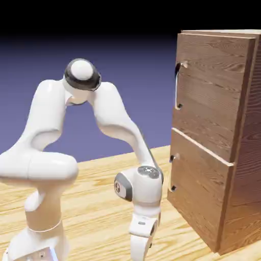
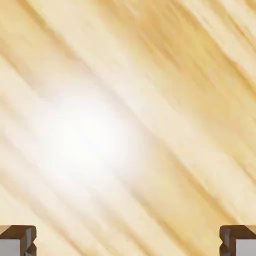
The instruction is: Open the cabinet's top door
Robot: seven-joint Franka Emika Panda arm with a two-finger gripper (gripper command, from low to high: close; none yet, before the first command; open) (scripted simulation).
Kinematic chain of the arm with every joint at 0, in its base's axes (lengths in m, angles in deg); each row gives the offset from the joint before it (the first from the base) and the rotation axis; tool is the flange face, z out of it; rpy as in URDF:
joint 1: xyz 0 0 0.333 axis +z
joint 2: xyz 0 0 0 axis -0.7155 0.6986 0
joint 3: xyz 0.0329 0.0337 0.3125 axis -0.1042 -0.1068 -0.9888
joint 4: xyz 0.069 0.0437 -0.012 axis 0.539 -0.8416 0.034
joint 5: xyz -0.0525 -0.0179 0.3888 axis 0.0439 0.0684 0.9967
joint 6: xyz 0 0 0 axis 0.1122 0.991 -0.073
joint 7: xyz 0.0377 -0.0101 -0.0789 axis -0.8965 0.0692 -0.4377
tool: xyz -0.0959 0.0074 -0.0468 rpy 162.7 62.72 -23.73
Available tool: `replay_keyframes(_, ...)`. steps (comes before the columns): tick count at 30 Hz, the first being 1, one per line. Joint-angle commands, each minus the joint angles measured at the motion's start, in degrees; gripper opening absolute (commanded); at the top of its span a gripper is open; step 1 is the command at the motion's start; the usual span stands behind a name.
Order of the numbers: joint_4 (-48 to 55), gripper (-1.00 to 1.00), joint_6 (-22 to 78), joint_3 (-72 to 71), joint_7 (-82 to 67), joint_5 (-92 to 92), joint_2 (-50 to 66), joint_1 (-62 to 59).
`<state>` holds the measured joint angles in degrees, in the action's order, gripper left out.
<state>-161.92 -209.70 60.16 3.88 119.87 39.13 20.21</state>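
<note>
Exterior view: the cabinet stood at three o'clock, upright on the wooden table. Its top door was closed — flush along its edges, as far as could be made out — and filled the part from one to three o'clock. The door's thin bar handle ran vertically at about two o'clock, on the edge nearer the arm, and nothing touched it. The lower door, at four o'clock, also appeared closed. The arm arched over from nine o'clock, its hand pointing down near six o'clock, well below the handle and apart from the cabinet. The fingertips could not be made out from this side.

Hand view: the gripper showed its tips at about seven and five o'clock, spread wide, with nothing pinched between them. Pale wood grain with a bright glare toward nine o'clock filled the rest; neither door nor handle was in sight.

Progress, in the inspector's judgement: none on the door itself. Raising the hand, turning it toward the cabinet, gripping the handle and swinging the door out all remained — the spread fingers being the only readiness found.
</note>
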Motion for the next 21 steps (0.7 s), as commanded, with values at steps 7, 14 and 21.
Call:
replay_keyframes(7, 0.6, 0.0, 4.7, 13.3, -6.2, 14.6, 14.5, 11.8)
replay_keyframes(14, 1.2, 0.0, 9.5, 26.5, -12.5, 29.2, 29.1, 23.6)
replay_keyframes(21, 1.7, 0.0, 14.2, 39.8, -18.7, 43.8, 43.6, 35.4)
